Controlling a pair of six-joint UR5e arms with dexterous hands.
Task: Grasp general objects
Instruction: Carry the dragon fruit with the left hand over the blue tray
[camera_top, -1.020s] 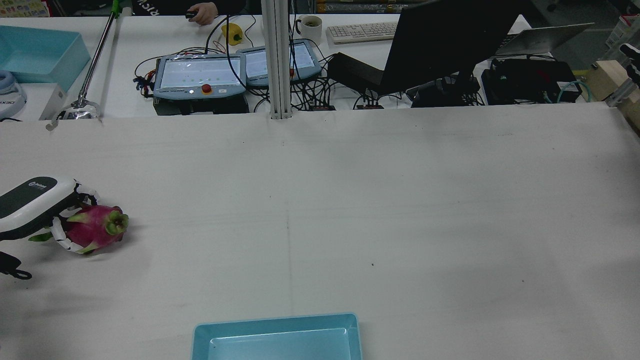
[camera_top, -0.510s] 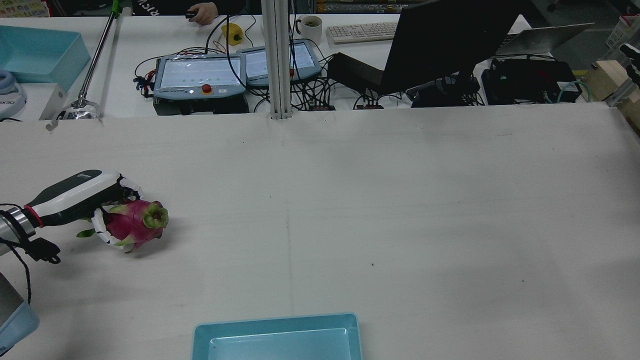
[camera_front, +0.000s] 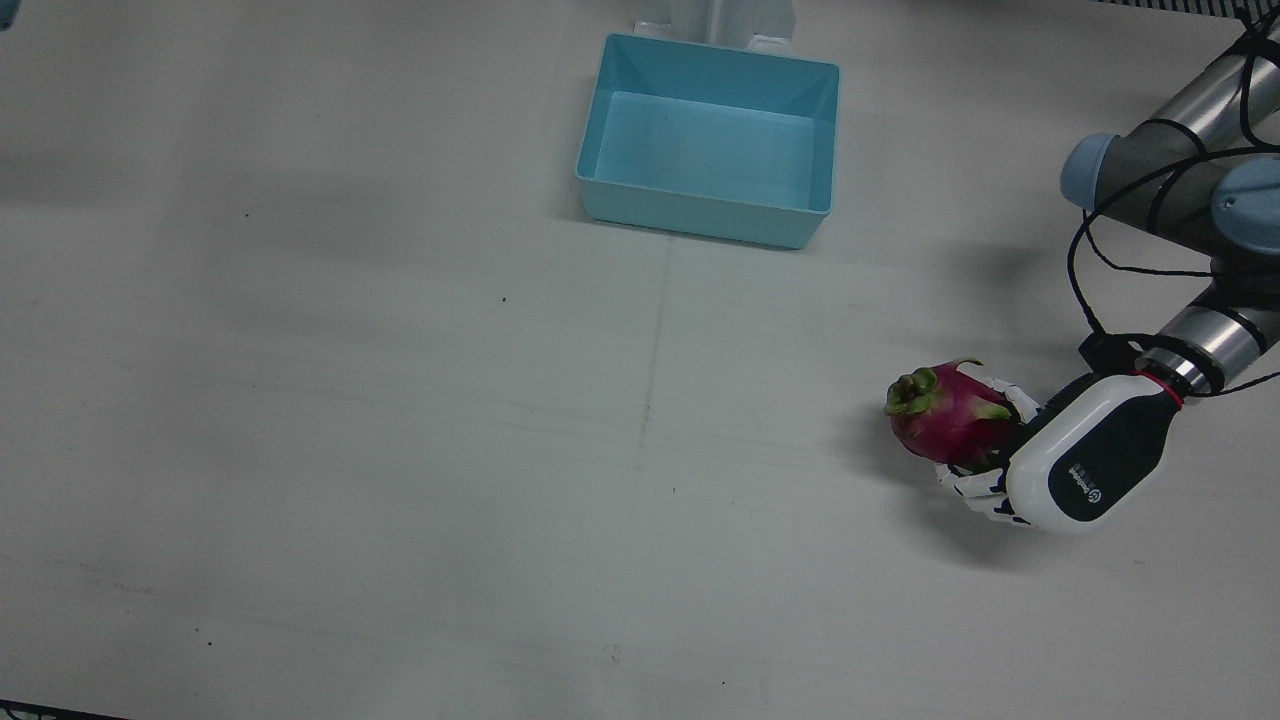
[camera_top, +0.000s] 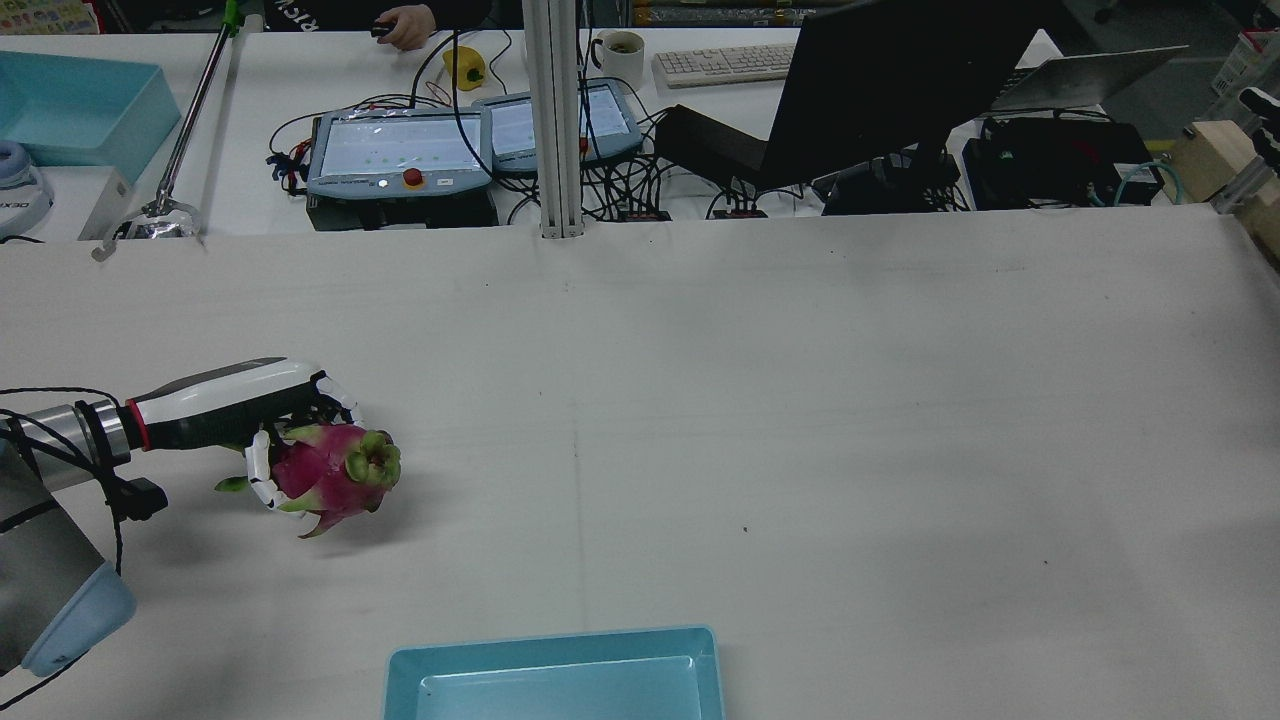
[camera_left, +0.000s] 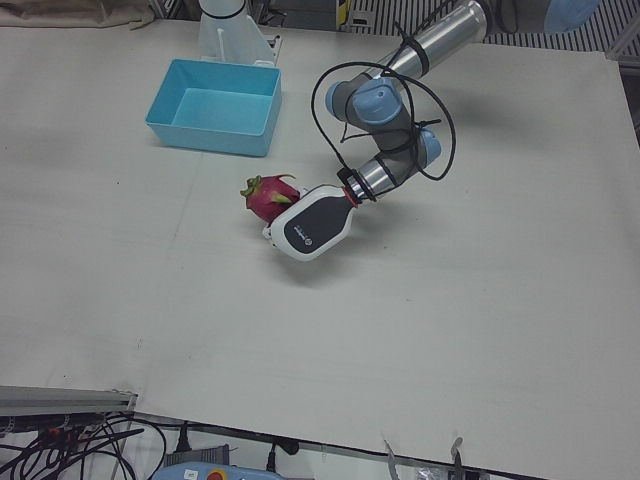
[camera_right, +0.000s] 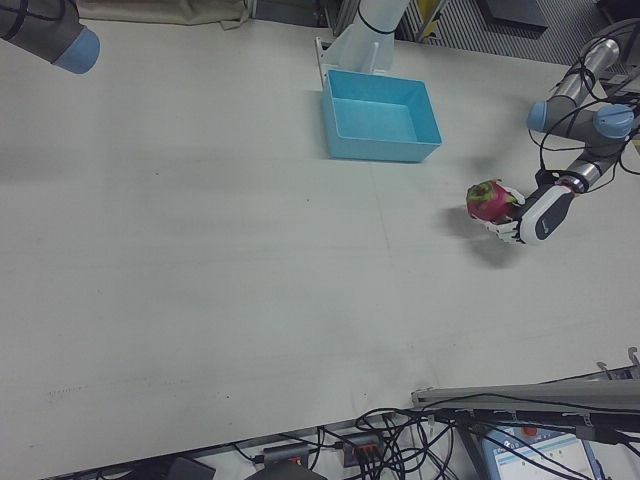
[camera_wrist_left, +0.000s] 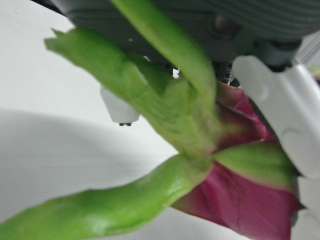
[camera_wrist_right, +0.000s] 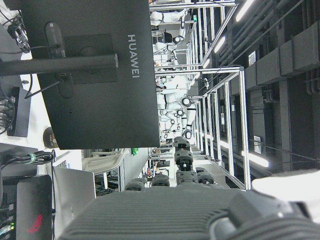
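Note:
A pink dragon fruit (camera_front: 945, 415) with green scales is held in my left hand (camera_front: 1085, 465), whose white fingers wrap its back and underside. The hand holds it just above the white table, on the robot's left side. It also shows in the rear view (camera_top: 330, 475) with the hand (camera_top: 225, 405), in the left-front view (camera_left: 268, 197) and in the right-front view (camera_right: 487, 199). The left hand view is filled by the fruit (camera_wrist_left: 240, 200) and white fingers (camera_wrist_left: 295, 115). Of my right hand the grey palm, dark fingers and a white thumb show, raised off the table.
An empty light blue bin (camera_front: 705, 215) stands at the robot's edge of the table, centred between the arms (camera_top: 550, 650). Beyond the far table edge are teach pendants (camera_top: 400, 150), a monitor (camera_top: 890, 80), cables and an aluminium post (camera_top: 555, 120).
My left hand has carried the dragon fruit to the right in the rear view, toward the table's middle and slightly nearer the robot. Its hold is unchanged.

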